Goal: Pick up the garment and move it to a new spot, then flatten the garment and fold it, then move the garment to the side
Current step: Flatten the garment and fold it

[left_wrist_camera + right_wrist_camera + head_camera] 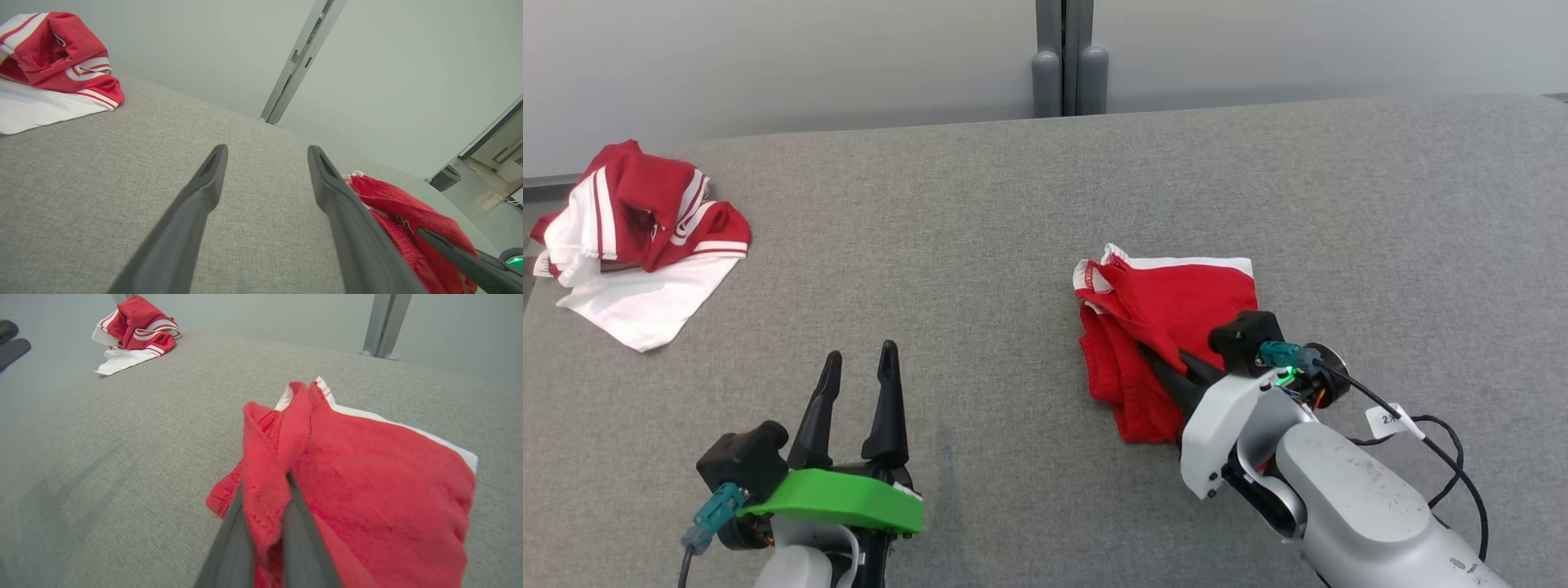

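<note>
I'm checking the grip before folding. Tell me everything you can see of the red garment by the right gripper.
The red garment is soft knit-looking cloth, red with a white band along its far edge and stitched hems. It lies rumpled and partly doubled over on the grey fabric surface; the right gripper is shut on a raised fold.

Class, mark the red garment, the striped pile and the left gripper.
red garment (pixel 1176 302), head view, flat red panel.
striped pile (pixel 641 196), head view, red top fold.
left gripper (pixel 860 351), head view, midway between jaw tips.

Bright even light, faint soft shadows, wrist views warped at edges
</note>
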`<state>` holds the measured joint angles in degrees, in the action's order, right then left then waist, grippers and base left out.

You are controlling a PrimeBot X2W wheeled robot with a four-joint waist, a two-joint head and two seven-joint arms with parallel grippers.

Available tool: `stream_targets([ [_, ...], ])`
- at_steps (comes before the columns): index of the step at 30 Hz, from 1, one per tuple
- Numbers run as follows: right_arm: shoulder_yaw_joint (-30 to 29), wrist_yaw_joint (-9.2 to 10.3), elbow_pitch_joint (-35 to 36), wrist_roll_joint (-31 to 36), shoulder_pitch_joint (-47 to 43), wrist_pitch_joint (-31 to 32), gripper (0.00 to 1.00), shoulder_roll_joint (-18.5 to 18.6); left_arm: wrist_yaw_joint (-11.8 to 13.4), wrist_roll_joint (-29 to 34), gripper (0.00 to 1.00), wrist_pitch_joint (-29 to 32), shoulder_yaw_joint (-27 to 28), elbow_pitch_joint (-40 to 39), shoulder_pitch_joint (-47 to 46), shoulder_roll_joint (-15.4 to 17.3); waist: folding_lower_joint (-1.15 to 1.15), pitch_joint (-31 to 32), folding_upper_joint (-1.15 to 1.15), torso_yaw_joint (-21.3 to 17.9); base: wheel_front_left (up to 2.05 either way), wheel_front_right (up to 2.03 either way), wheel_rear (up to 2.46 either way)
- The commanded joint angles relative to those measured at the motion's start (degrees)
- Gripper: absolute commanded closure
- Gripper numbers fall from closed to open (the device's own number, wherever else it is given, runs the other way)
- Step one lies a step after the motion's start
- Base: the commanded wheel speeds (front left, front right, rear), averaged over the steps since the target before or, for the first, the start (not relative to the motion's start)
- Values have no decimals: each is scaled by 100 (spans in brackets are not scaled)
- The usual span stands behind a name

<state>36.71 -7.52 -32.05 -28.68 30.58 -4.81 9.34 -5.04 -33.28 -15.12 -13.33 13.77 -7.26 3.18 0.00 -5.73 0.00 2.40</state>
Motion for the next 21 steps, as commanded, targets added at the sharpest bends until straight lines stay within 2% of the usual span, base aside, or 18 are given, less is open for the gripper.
stream_targets([
  [1,30,7,88,39,-110,38,100,33,-32,41,0,-4,20,-6,60,-3,0,-3,0,-19,0,0,0],
  [11,205,7,560,336,-359,383,100,129,-47,75,0,-4,5,17,28,-17,0,-38,0,-124,0,0,0],
  [12,197,7,572,375,-389,385,70,106,-50,74,0,-4,2,23,16,-18,0,-41,0,-125,0,0,0],
  [13,182,7,593,366,-421,373,62,71,-50,69,0,-4,1,28,7,-18,0,-41,0,-126,0,0,0],
  [14,181,7,615,374,-444,357,0,42,-52,60,0,-4,-1,35,-1,-20,0,-40,0,-126,0,0,0],
  [21,18,7,834,425,-550,157,0,24,-65,192,0,-4,-56,73,40,-24,0,41,0,-121,0,0,0],
])
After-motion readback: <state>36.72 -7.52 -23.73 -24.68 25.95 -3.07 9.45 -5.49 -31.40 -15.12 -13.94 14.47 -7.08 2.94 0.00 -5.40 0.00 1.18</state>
